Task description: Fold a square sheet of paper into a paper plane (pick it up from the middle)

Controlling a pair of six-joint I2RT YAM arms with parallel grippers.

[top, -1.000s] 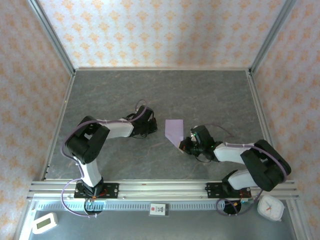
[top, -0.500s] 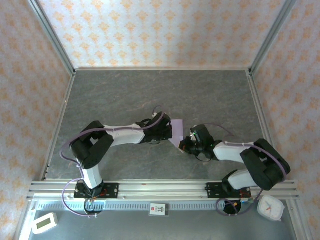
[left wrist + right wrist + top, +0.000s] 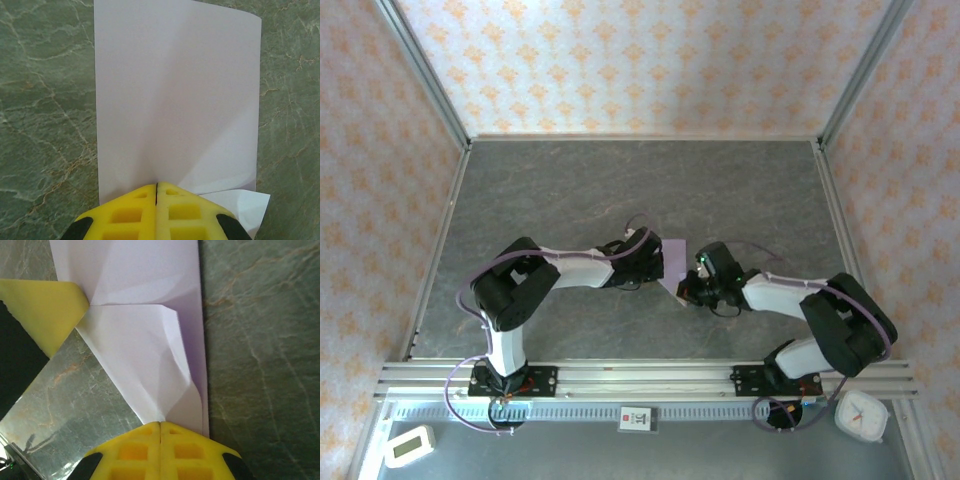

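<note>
The lavender sheet of paper (image 3: 669,258) sat mid-surface (image 3: 570,190), partly folded, right between the two arms. Its long axis ran far-to-near, and the folded pointy end aimed toward the near right. The left hand (image 3: 156,192) was closed, tips touching the sheet's left edge. The right hand (image 3: 160,426) was closed too, tips right at that point.

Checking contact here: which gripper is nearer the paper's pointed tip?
Right. The right gripper, shut, sits at the pointed tip of the paper; the left gripper, shut, meets its side edge, farther from that tip.
</note>
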